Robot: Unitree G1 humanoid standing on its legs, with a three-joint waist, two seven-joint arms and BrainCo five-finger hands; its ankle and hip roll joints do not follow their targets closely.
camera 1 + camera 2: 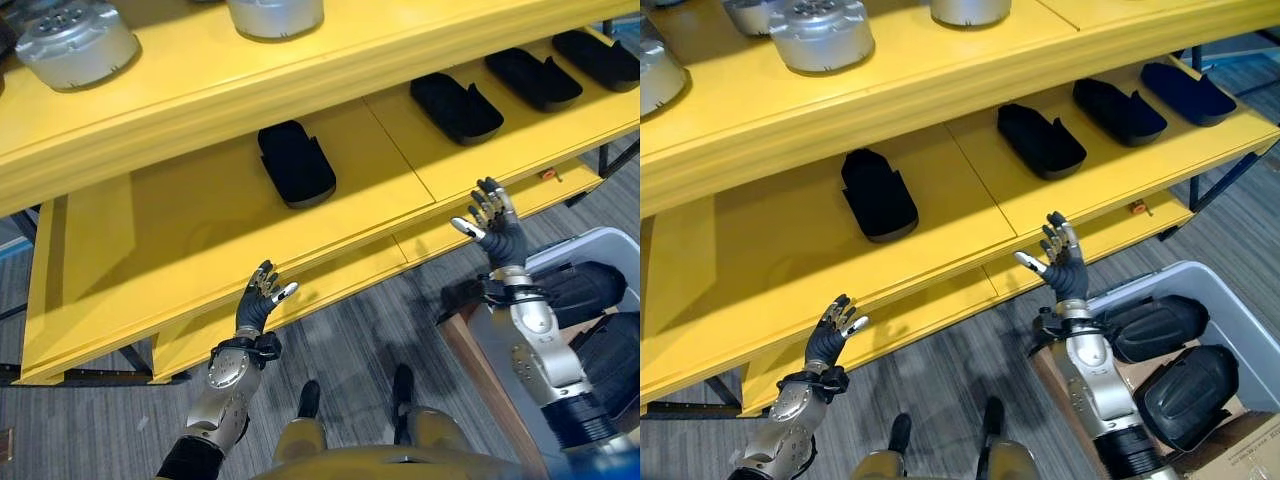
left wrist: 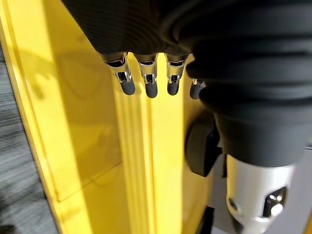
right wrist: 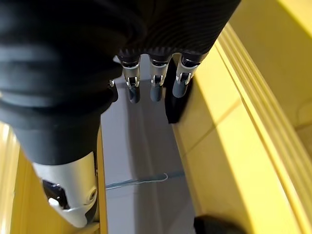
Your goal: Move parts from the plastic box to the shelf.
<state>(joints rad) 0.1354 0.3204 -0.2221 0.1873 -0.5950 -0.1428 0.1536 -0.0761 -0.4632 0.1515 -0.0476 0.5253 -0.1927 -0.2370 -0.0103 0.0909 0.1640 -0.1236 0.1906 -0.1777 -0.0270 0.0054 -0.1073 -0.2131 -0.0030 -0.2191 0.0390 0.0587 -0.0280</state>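
Note:
Several black moulded parts lie in a row on the yellow shelf's (image 1: 200,230) middle level, the nearest (image 1: 296,163) at its centre and others (image 1: 455,107) to the right. Two more black parts (image 1: 1155,327) (image 1: 1187,392) rest in the grey plastic box (image 1: 1243,322) at lower right. My right hand (image 1: 497,232) is open and empty, fingers spread, raised before the shelf's front edge just left of the box. My left hand (image 1: 258,305) is open and empty too, held in front of the lower ledge. In the left wrist view the straight fingers (image 2: 148,80) (image 3: 156,83) point at yellow shelf boards.
Round silver housings (image 1: 75,42) (image 1: 275,15) stand on the top level. The plastic box sits on a brown cardboard carton (image 1: 1240,445). Grey plank floor (image 1: 350,340) lies between the shelf and me. The middle level's left end (image 1: 130,250) is bare.

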